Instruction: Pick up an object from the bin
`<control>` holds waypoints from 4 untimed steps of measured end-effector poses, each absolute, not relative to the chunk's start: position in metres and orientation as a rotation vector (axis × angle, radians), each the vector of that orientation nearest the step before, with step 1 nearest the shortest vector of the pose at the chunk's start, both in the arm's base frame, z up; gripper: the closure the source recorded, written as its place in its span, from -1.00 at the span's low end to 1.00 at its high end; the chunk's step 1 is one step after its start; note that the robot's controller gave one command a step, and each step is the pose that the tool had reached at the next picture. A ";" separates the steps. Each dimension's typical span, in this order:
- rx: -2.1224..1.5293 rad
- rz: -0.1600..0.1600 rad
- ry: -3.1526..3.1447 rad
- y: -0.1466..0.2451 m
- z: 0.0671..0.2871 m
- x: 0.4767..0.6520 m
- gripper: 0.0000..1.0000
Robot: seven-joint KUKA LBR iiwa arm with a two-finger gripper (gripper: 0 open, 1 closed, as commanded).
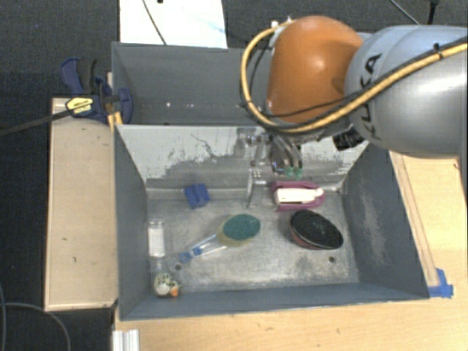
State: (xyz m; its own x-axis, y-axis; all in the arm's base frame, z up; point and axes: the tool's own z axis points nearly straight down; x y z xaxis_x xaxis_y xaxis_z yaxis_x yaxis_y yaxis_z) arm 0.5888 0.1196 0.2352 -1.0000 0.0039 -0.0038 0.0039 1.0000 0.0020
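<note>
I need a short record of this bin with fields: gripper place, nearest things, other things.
gripper: gripper over the back middle of the bin
nearest thing: white and pink object, beside it toward the view's right
also near: dark round disc; green-headed brush
left part: blue block; clear vial; small ball

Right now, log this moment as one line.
pincer: low by bin back wall | nearest: white-pink block, beside it | nearby: black disc, green brush

Upper end effector point(263, 178) hidden under orange cover point(311, 64), arm point(417, 101) cut off at right, corner trinket point(166, 287) indistinct
</note>
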 end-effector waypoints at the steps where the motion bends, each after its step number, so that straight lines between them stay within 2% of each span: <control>1: -0.051 0.001 3.150 0.115 0.068 0.552 -1.00; 2: -0.047 0.005 3.141 0.117 0.073 0.554 1.00; 3: -0.062 0.004 3.131 0.122 0.187 0.550 1.00; 4: -0.088 0.005 3.129 0.140 0.321 0.534 1.00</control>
